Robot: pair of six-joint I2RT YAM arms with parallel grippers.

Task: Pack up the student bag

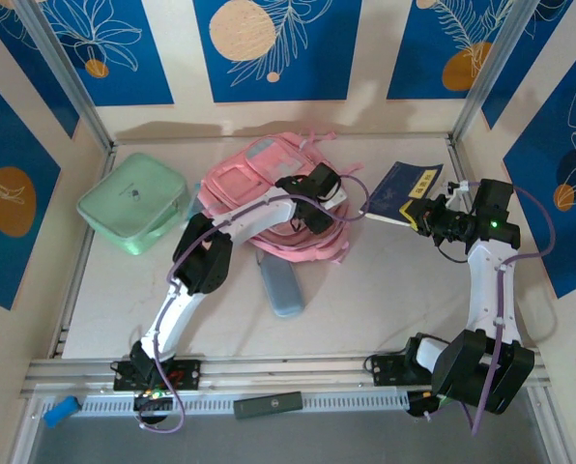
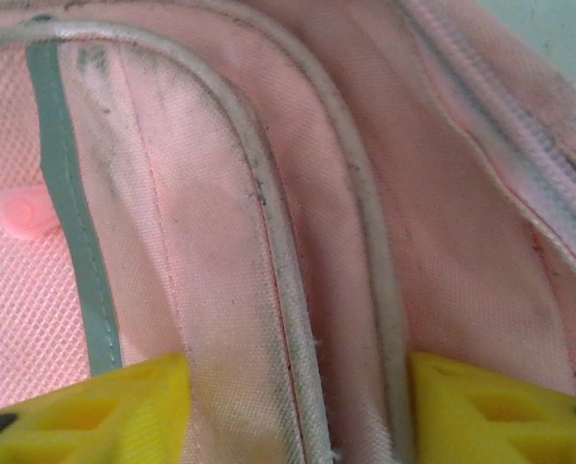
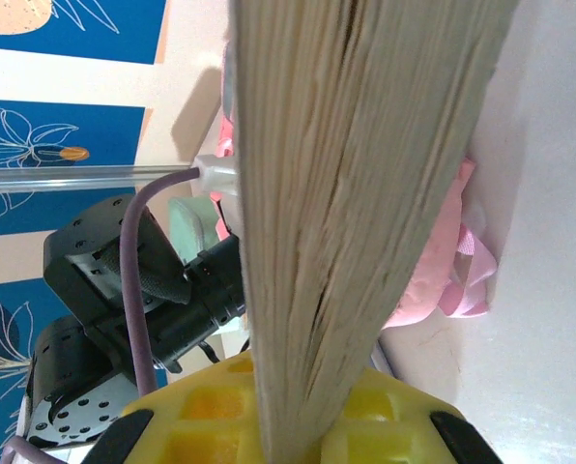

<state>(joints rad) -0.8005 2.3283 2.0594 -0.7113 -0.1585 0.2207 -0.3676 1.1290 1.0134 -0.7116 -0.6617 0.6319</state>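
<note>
Toward the back of the table (image 1: 385, 290), near centre: pink student bag (image 1: 254, 184) lying flat, mint green case (image 1: 133, 203) close by on its left. Over the bag's right part, left gripper (image 1: 315, 203), yellow fingers (image 2: 104, 416) apart astride a piped seam; hold on fabric impossible to tell. Just right of the bag, right gripper (image 1: 425, 215) clenched on navy book (image 1: 401, 191), page edges between its pads

The student bag (image 2: 211, 242) is of pink woven cloth, matt and a little rough, with a fine mesh panel and smooth whitish piping that looks soiled. The book (image 3: 356, 193) shows cream paper edges, dry and uneven. The fingers (image 2: 95, 411) of the left gripper (image 2: 298, 396) are smooth yellow plastic with a slight shine.
</note>
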